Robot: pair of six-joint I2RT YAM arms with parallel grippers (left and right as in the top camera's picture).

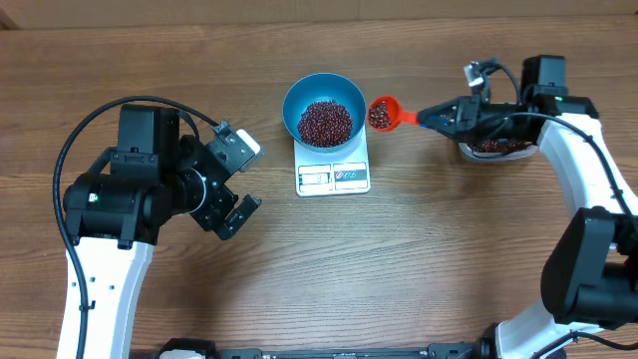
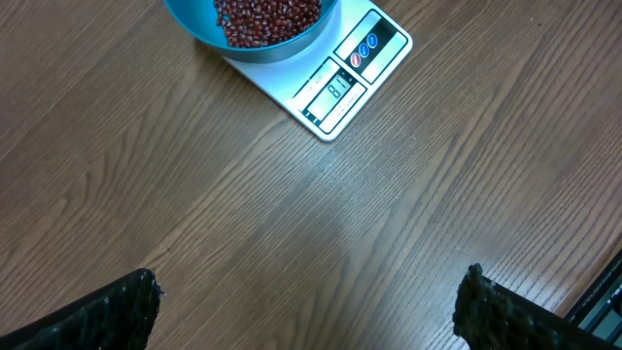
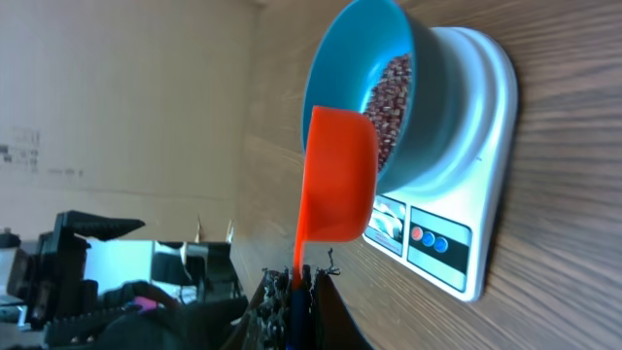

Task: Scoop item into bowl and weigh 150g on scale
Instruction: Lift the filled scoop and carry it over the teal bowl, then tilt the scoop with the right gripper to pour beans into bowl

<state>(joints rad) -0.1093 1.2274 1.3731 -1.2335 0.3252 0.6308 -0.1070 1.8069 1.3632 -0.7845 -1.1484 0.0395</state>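
Right jaws clench the red cup (image 1: 383, 112) of beans (image 1: 378, 116), just beside the bowl (image 1: 299, 95) on the scale (image 1: 333, 177); left jaws gape empty. Tipped now (cup looks just outside the rim), beans could scatter over the counter (image 1: 399, 259).

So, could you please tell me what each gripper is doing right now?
Left gripper: open, holding nothing.
Right gripper: shut on the handle of the measuring cup.

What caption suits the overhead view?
Right hand holds red-orange plastic scoop of beans beside round blue bowl on flat white scale.
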